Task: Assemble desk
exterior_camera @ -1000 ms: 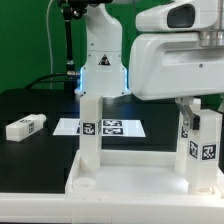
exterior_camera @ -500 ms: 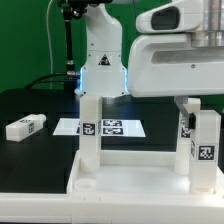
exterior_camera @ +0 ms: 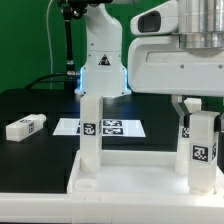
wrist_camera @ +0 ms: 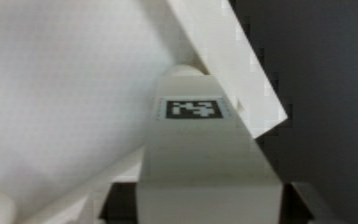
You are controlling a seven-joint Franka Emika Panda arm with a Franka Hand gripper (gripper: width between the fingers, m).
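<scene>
The desk's white tabletop [exterior_camera: 140,175] lies at the front of the black table, rim up. One white leg [exterior_camera: 91,130] stands upright in its corner on the exterior view's left. My gripper [exterior_camera: 198,110] is shut on a second leg [exterior_camera: 202,150], which stands upright on the tabletop at the exterior view's right. In the wrist view this leg [wrist_camera: 202,150] with its square tag fills the space between my dark fingers [wrist_camera: 126,200], and my gripper [wrist_camera: 208,205] clamps its top. The tabletop [wrist_camera: 51,90] shows white below it.
A loose white leg [exterior_camera: 25,127] lies flat on the table at the exterior view's left. The marker board [exterior_camera: 112,127] lies behind the tabletop. The robot's white base [exterior_camera: 102,50] stands at the back, before a green backdrop.
The held leg and my wrist have turned a good way about the upright axis; the leg now shows a narrower side face. Nothing else has moved.
</scene>
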